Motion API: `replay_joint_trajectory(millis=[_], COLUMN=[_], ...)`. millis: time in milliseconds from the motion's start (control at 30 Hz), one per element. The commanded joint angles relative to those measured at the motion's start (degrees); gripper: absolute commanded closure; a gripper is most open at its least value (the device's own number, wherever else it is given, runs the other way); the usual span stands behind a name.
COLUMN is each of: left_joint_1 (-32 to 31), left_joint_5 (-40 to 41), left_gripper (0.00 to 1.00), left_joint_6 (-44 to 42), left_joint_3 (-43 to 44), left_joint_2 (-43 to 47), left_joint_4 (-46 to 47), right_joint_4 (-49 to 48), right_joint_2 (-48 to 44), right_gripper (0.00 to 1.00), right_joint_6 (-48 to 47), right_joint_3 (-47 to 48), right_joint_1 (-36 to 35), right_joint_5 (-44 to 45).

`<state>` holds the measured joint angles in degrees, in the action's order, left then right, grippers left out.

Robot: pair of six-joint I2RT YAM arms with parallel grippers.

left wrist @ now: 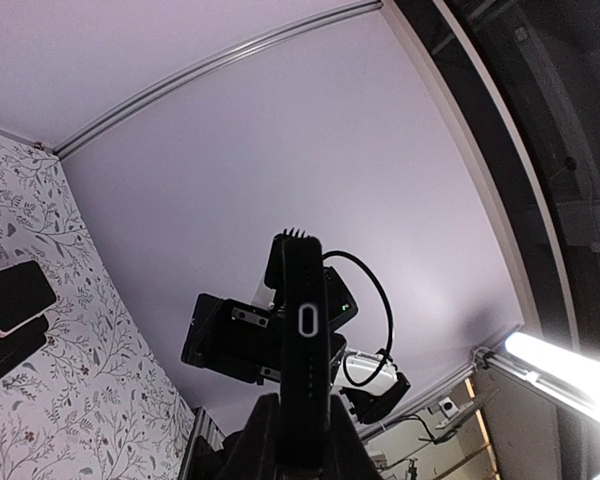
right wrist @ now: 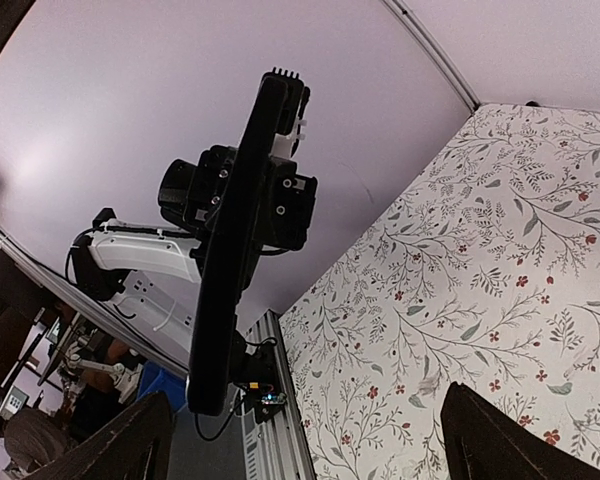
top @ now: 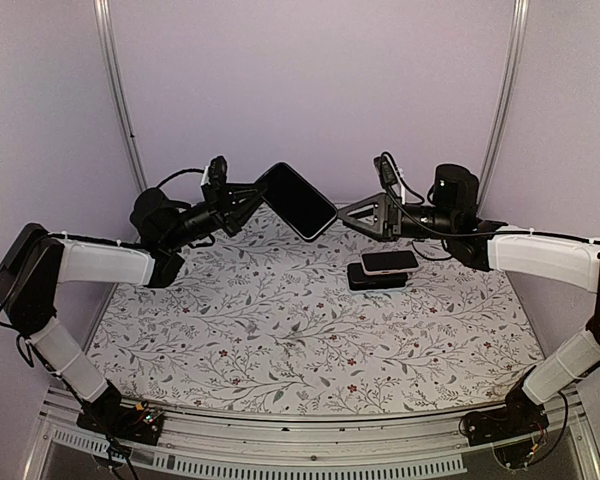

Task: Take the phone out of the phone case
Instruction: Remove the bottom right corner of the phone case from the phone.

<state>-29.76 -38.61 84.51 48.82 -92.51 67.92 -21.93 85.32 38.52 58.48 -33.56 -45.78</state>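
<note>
Floral table (top: 280, 330) lies well below the phone (top: 298, 200), which is held aloft, clamped in the left gripper (top: 255, 197). Right gripper (top: 346, 216) gapes wide just beside its far edge. Advised: pinch the case rim only and peel it back slowly.

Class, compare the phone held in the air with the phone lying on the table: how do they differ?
The held phone is aloft, tilted, clamped by the left end effector; the table phone lies flat on a dark slab. The held phone has black edges; the table phone has pale ones. Both are slim rectangles.
</note>
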Motion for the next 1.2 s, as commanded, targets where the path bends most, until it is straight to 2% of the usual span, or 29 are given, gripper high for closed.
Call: replay_joint_trajectory(millis=[0,433,1167], left_joint_1=[-0.78,-1.1,-1.51], left_joint_5=[-0.06,-1.46,-0.24], left_gripper=[1.0,1.0,1.0], left_joint_6=[0.21,2.15,6.51], left_joint_3=[1.95,2.61,2.27], left_joint_2=[1.56,2.43,-0.63], left_joint_4=[5.52,12.65,18.25], right_joint_4=[-0.1,4.26,0.58], right_joint_2=[0.81,5.19,2.43], right_gripper=[0.05,0.07,0.06], right_joint_6=[0.93,1.53,0.76], right_joint_3=[-0.54,0.51,-1.51], right_joint_1=[0.12,0.4,1.03], right_joint_5=[0.82,2.68,0.81])
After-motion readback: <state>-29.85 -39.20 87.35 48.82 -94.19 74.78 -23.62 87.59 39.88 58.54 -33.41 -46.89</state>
